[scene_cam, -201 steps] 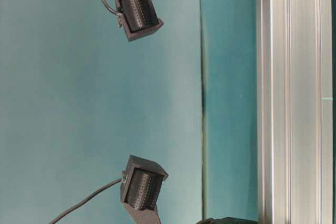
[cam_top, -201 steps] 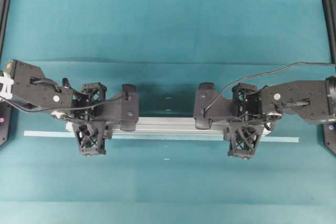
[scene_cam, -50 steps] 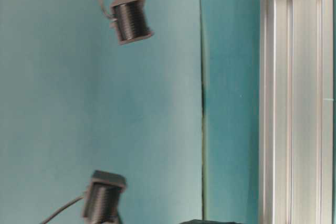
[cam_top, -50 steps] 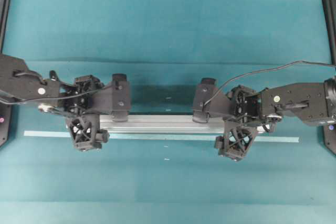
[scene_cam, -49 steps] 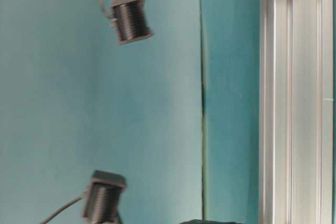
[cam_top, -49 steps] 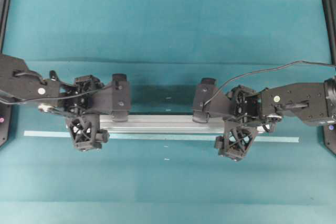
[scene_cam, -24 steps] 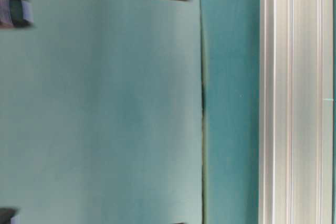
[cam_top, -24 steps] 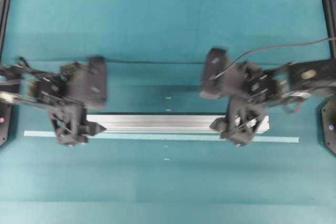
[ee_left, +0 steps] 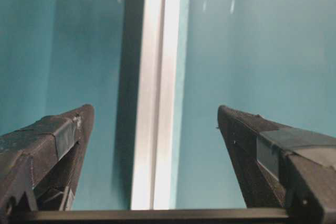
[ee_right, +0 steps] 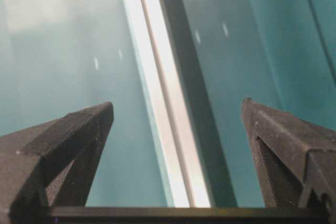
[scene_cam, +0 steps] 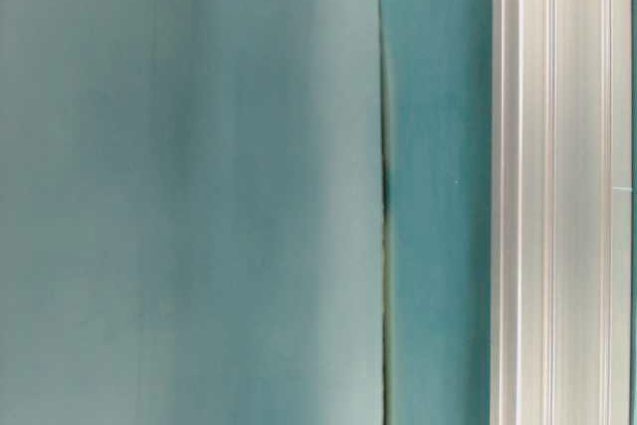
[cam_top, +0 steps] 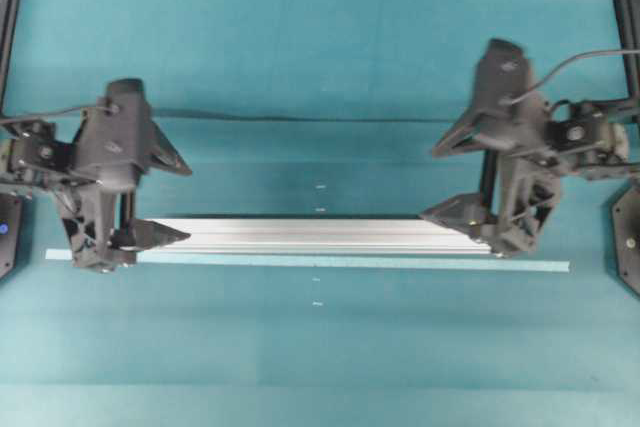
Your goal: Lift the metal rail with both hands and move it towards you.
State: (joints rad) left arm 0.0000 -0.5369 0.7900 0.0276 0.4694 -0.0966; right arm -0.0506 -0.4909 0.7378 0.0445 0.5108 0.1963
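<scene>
A: Where is the metal rail [cam_top: 315, 235] lying?

B: Flat on the teal table [cam_top: 320, 47], in the middle, running left to right. Just along its near side there is a thin pale tape strip [cam_top: 300, 262].

A: Does the left gripper [cam_top: 172, 198] hold it?

B: No. Its fingers are spread wide, above the rail's left end, with nothing between them. The right gripper [cam_top: 444, 183] is the same over the right end: released, fingers apart, and the rail passes under the gap.
</scene>
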